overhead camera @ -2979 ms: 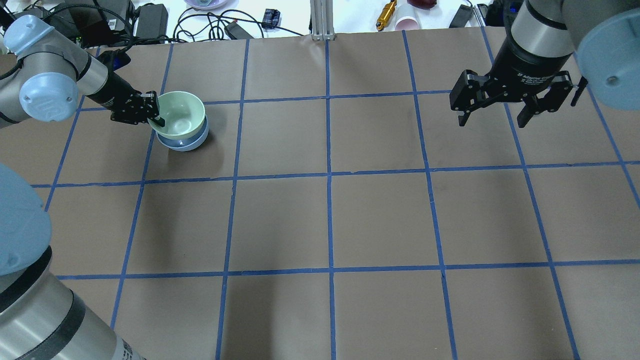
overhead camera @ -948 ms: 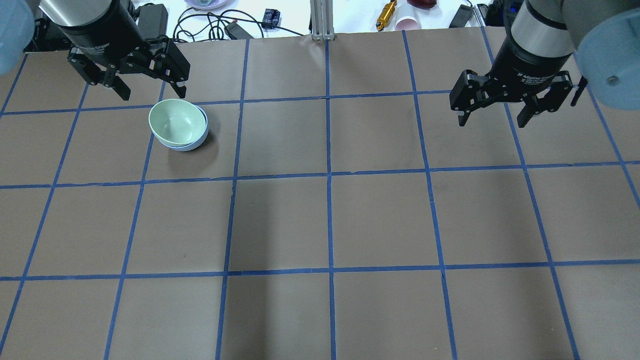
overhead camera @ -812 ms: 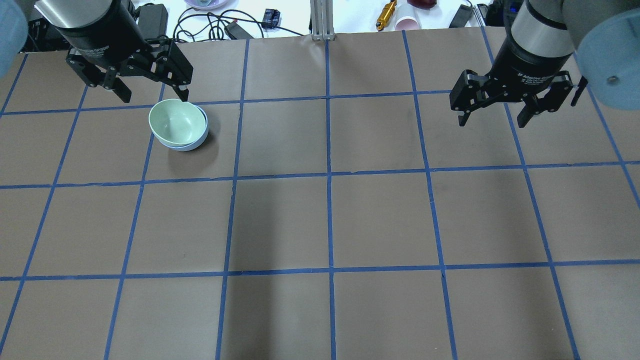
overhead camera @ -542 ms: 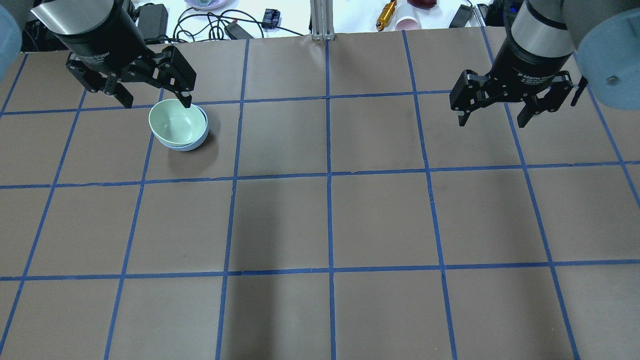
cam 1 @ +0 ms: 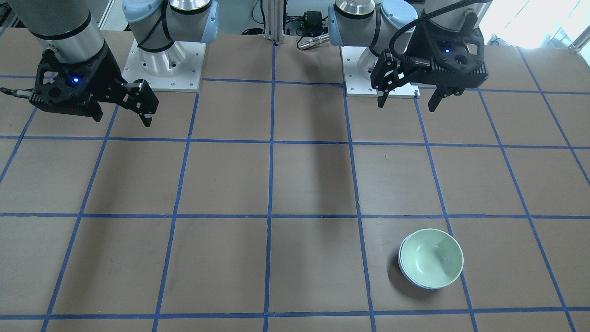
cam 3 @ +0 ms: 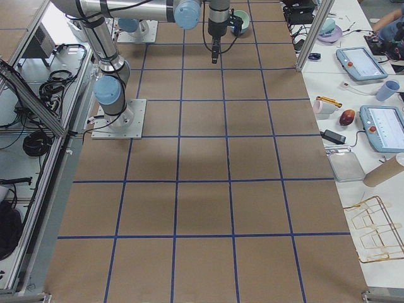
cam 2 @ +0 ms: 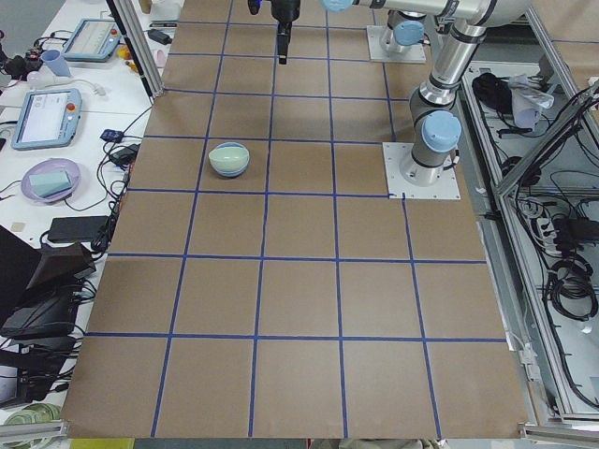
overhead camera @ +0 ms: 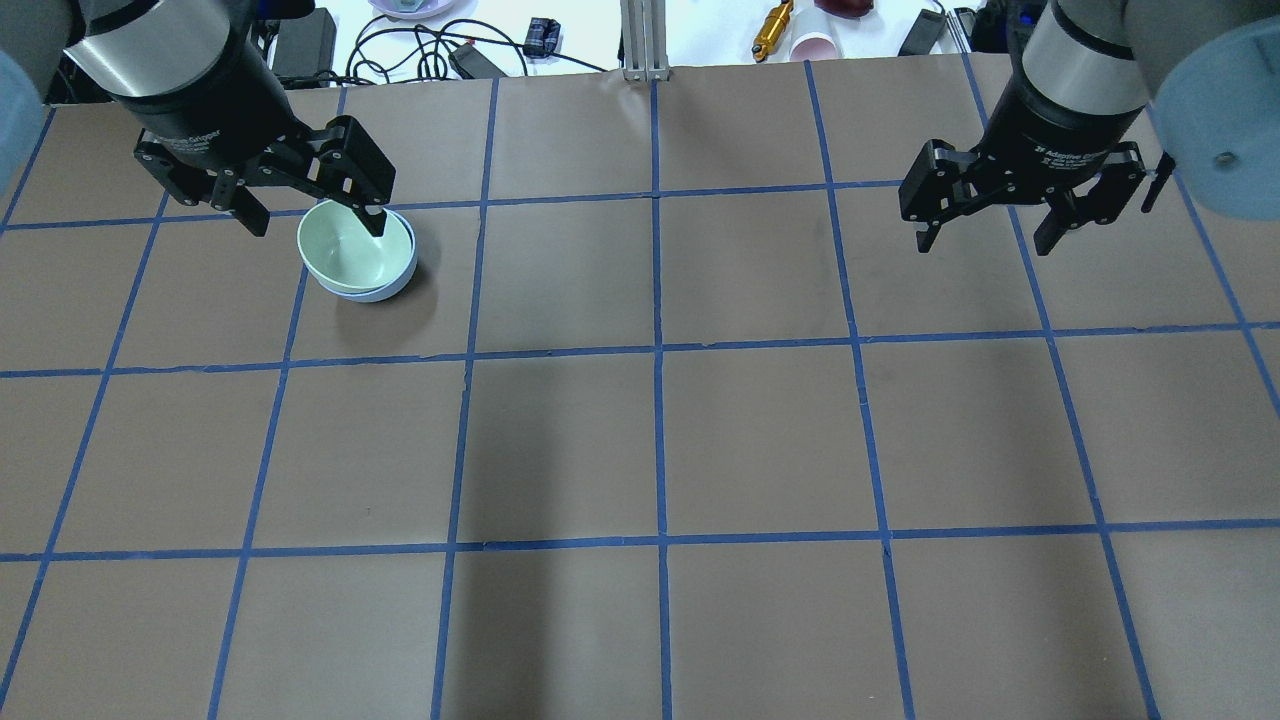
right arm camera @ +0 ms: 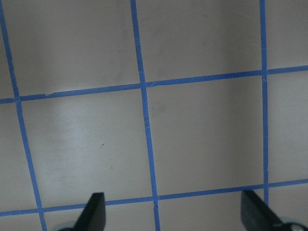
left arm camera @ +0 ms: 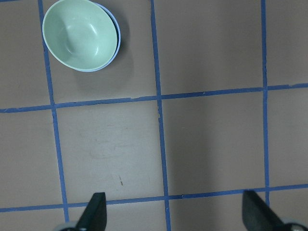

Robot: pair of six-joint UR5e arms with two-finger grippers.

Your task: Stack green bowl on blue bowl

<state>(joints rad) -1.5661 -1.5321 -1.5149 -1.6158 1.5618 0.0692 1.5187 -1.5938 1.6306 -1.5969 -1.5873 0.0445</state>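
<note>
1. The left gripper (overhead camera: 318,226) points straight down, its two black fingers spread wide.
2. Directly above that pincer rises the left arm (overhead camera: 165,60), with a black wrist collar and then a silver sleeve, close to upright.
3. The right gripper (overhead camera: 983,245) also points down with its fingers parted wide and gripping nothing.
4. Above this pincer the right arm (overhead camera: 1075,60) climbs the same way, and a pale blue joint cap sits up and outward from it.
5. Each wrist view shows two dark fingertips (left arm camera: 95,211) at the lower edge, well apart.

Pale green bowl (cam 1: 431,257), light blue bowl (overhead camera: 392,288); brown table (cam 1: 221,180) gridded blue.
</note>
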